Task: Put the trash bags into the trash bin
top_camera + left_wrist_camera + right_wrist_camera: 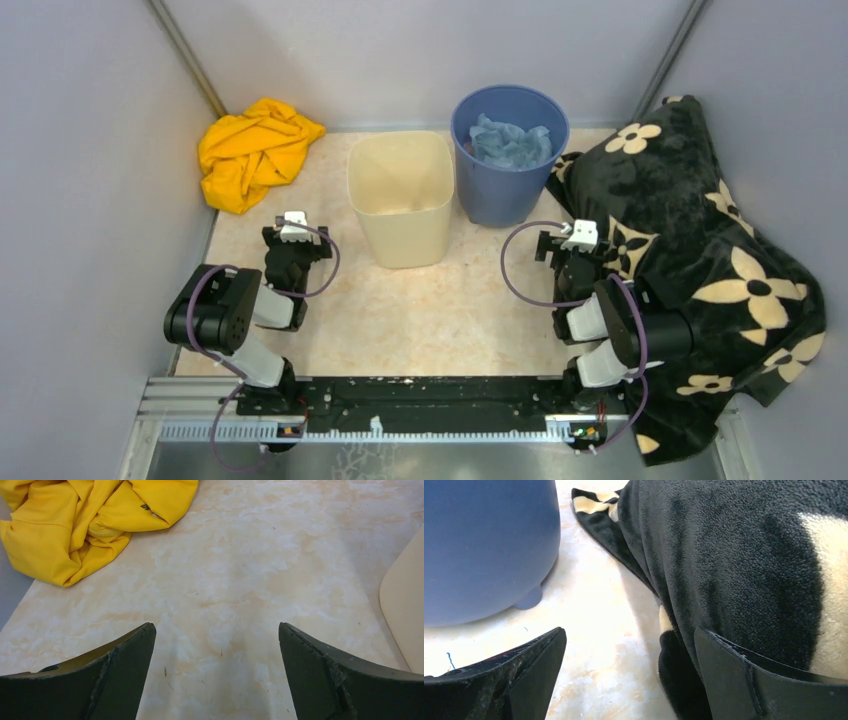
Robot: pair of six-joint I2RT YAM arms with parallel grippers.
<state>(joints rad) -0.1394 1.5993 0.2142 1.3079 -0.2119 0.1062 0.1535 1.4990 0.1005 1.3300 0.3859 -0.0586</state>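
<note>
A pale-blue crumpled trash bag (510,142) lies inside the round blue bucket (500,200) at the back. The cream trash bin (401,215) stands upright just left of the bucket; its inside looks empty. Its side shows at the right edge of the left wrist view (405,615). My left gripper (291,236) is open and empty, low over the table left of the bin; it also shows in the left wrist view (216,635). My right gripper (560,245) is open and empty, between the bucket (484,545) and the blanket; it also shows in the right wrist view (630,639).
A yellow cloth (252,150) is heaped in the back left corner and shows in the left wrist view (80,520). A black blanket with cream flowers (700,260) covers the right side, touching my right finger (764,680). Grey walls enclose the marbled table (430,310).
</note>
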